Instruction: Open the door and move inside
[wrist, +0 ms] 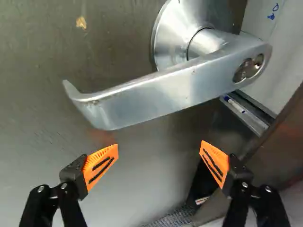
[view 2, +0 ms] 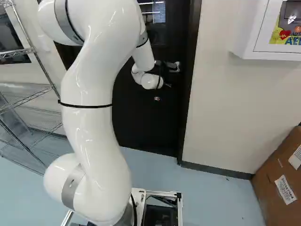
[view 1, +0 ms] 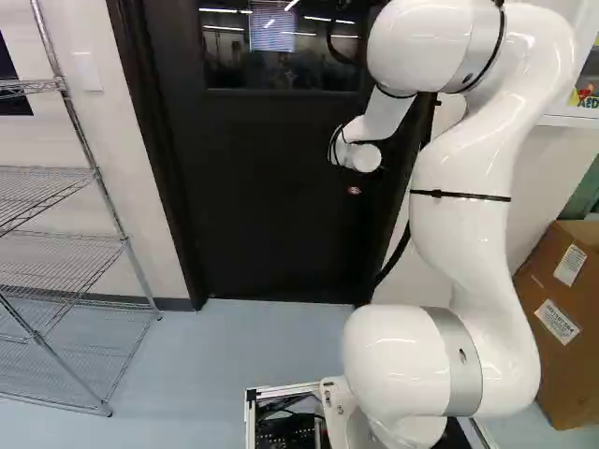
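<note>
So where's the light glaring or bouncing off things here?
Left base view: bright streaks in the window of the dark door; reflected or seen through, I can't tell. Both base views: small white highlights on the glossy arm. Wrist view: a soft shine along the metal handle, and a pale sheen on the door below it.

- far door point(view 1: 271, 187): top cut off in both base views, part hidden behind the near arm point(view 1: 477, 187)
- handle point(wrist: 165, 92): hidden in the left base view; its round plate point(wrist: 170, 33) cut off in the wrist view
- gripper point(view 2: 170, 67): small, dark and unclear in the right base view
- rack point(view 1: 98, 173) at left, box point(view 1: 576, 346) at right: outer sides cut off
- wall cabinet point(view 2: 263, 55) at right: top cut off
</note>
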Tool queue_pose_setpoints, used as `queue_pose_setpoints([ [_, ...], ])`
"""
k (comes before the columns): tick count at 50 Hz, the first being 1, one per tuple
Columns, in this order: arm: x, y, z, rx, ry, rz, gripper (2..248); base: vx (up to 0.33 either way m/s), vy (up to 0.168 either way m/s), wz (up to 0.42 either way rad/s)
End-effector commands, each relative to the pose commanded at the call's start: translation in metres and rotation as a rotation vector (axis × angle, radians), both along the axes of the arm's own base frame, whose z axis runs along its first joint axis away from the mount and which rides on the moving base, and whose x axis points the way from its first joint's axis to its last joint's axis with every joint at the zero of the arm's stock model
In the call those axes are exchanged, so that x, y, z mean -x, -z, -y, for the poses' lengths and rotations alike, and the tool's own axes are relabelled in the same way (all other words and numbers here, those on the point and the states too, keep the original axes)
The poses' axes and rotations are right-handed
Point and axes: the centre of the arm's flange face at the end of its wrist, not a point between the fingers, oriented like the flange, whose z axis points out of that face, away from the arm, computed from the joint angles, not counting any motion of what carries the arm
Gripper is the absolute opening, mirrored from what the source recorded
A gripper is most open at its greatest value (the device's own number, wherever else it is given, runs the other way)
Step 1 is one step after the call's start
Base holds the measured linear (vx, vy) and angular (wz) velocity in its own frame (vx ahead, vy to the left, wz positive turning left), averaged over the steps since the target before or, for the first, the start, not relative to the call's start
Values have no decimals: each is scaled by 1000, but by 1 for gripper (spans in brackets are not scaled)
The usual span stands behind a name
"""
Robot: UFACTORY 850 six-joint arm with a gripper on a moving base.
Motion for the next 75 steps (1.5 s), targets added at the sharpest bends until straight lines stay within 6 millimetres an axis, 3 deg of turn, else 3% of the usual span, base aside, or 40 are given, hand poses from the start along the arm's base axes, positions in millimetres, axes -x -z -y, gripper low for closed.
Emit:
queue_pose_setpoints([
  [28, -53, 7, -5, 6, -22, 35, 247, 0, 0, 0],
  [49, -40, 5, -18, 4, -39, 24, 247, 0, 0, 0],
  [75, -80, 11, -32, 8, -67, 53, 247, 0, 0, 0],
])
